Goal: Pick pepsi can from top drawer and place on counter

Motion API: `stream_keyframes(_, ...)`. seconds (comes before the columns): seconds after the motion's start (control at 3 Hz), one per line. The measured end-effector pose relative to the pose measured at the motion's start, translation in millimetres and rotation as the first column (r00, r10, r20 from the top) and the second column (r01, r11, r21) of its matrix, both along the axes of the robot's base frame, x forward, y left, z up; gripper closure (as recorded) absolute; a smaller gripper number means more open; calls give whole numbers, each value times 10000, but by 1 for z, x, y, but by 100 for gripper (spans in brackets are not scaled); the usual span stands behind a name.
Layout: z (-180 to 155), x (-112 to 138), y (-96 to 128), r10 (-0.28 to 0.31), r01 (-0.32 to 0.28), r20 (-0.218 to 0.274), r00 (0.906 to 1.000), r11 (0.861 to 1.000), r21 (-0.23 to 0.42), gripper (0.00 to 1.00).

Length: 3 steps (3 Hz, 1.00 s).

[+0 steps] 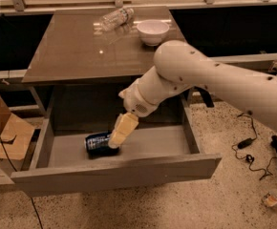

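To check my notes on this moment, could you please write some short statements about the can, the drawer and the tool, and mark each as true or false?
1. The pepsi can lies on its side inside the top drawer. True.
2. The tool is low in the drawer, at the can's right end. True.
3. A white bowl and a clear bottle are on the counter. True.
4. The clear bottle stands upright. False: it lies on its side, left of the bowl.
5. The top drawer is shut. False: it is pulled out.
6. The pepsi can rests on the counter. False: it is in the drawer.
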<state>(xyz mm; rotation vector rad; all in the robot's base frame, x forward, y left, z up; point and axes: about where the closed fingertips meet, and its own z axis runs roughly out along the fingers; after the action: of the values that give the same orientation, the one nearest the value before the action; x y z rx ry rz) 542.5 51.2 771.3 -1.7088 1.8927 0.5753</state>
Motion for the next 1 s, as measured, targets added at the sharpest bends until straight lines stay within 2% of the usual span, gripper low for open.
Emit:
stream_keyframes(0.67, -81, 38, 56, -45, 89, -538, 9985, 9967, 806, 0)
stream_keyframes(1.0, -117, 42, 60, -247, 340, -976, 9949, 9949, 946, 0)
